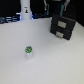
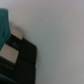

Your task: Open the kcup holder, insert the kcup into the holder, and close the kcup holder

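Note:
The kcup [image 1: 29, 50], a small white pod with a green top, stands alone on the white table toward the front of the exterior view. The kcup holder [image 1: 62, 26], a black box with two grey front plates, sits at the back right and looks closed. My gripper [image 1: 56, 11] is a dark shape just above and behind the holder, far from the kcup. Its jaws are too dark and blurred to read. In the wrist view the holder [image 2: 20, 59] fills one corner, with a grey plate [image 2: 16, 35] and a teal shape [image 2: 4, 22] beside it.
A tall white bottle-shaped post [image 1: 25, 11] stands at the back left of the exterior view, with dark clutter along the table's far edge behind it. White tabletop [image 1: 50, 62] lies between the kcup and the holder.

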